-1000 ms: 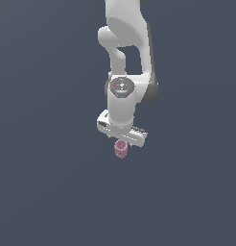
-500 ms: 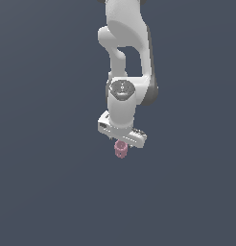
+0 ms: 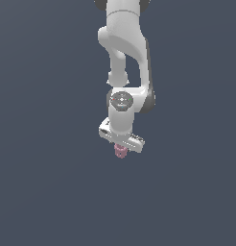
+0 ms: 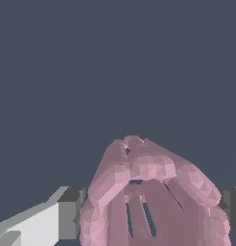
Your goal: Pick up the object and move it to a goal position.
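Observation:
The object is a small pink ridged cylinder (image 3: 121,152). In the exterior view it stands on the floor just under my white hand, near the middle of the picture. My gripper (image 3: 121,151) is shut on it but has not lifted it, with only plain grey behind it. In the wrist view the pink object (image 4: 148,197) fills the space between my two fingers (image 4: 71,213), its ridged side and hollow round end facing the camera. The fingertips are mostly hidden behind it.
A plain dark grey background fills both views. My white arm (image 3: 124,57) comes down from the top of the exterior view.
The arm has shifted slightly downward. The fingers have come down around the pink object.

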Controlling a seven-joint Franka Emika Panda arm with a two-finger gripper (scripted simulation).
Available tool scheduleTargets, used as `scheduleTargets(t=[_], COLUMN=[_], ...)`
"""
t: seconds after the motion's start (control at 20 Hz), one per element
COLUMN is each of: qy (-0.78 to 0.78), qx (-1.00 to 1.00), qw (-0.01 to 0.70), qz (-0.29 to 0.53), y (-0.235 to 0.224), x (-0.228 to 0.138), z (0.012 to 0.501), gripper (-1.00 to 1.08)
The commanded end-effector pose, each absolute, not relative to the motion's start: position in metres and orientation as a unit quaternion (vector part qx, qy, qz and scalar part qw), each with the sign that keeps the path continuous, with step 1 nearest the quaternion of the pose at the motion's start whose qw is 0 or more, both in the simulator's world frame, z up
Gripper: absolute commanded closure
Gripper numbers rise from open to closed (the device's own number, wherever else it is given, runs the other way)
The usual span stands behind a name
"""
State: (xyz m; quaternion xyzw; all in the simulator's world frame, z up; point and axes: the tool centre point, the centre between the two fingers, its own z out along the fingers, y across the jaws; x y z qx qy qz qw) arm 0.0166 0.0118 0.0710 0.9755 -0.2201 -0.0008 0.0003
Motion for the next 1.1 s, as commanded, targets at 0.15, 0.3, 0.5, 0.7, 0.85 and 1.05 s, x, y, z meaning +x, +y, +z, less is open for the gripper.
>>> scheduleTargets(t=[0.15, 0.3, 0.5, 0.7, 0.85, 1.05], qy=[-0.22, -0.22, -0.22, -0.22, -0.22, -0.22], qx=[0.975, 0.975, 0.975, 0.975, 0.975, 0.975], qw=[0.0, 0.0, 0.0, 0.0, 0.0, 0.0], qz=[0.0, 0.0, 0.0, 0.0, 0.0, 0.0], y=[0.012, 0.012, 0.012, 0.011, 0.008, -0.001], x=[0.018, 0.018, 0.018, 0.018, 0.015, 0.007], z=[0.068, 0.068, 0.068, 0.069, 0.072, 0.081], gripper=[1.08, 1.08, 1.08, 1.08, 1.08, 1.08])
